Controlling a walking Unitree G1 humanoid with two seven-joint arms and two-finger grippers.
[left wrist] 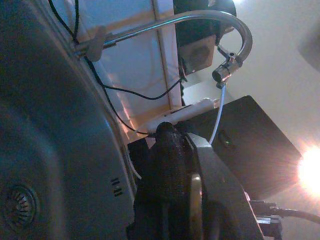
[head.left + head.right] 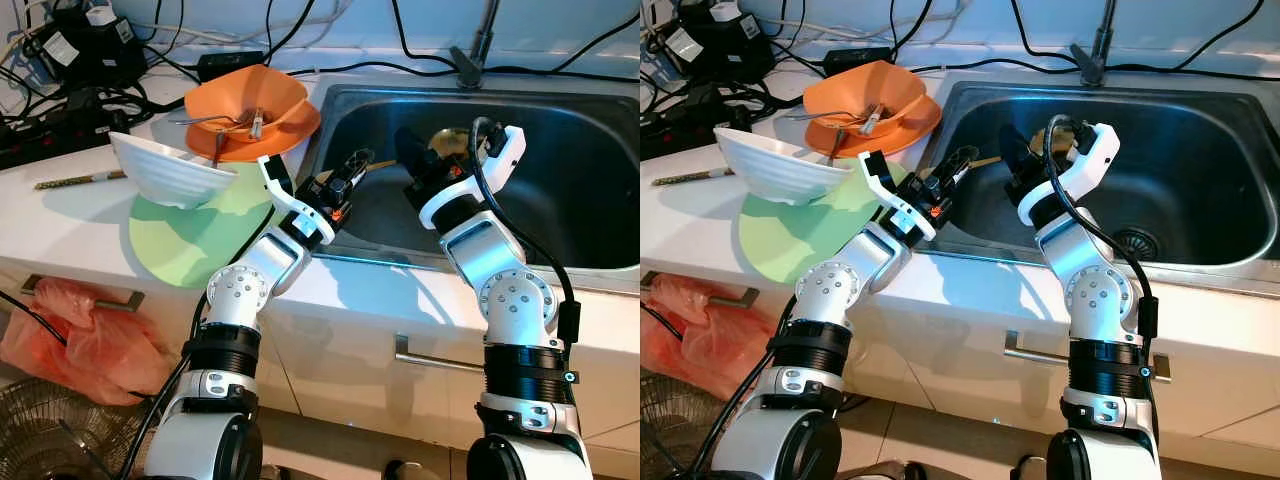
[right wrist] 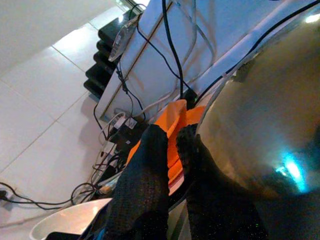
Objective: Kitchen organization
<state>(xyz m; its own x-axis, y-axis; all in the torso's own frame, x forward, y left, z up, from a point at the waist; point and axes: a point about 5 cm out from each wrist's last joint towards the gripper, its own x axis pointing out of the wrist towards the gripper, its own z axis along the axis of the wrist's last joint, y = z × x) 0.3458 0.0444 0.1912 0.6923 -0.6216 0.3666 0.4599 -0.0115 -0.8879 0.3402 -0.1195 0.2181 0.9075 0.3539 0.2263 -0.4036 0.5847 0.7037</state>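
Kitchen counter, steel sink, cabinets below.
White countertop (image 2: 70, 225) beside stainless sink (image 2: 590, 170); faucet (image 1: 200, 22) arcs over the basin, black cables (image 2: 420, 55) along tiled wall, cabinet handle (image 2: 435, 357), bright lamp glare (image 1: 310, 170).

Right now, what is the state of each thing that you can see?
white bowl: tilted, resting on green mat
orange bowl: on orange plate, cutlery inside
sink: no water standing in it
faucet: off
left gripper: over the sink
right gripper: jaws almost together, holding a ladle
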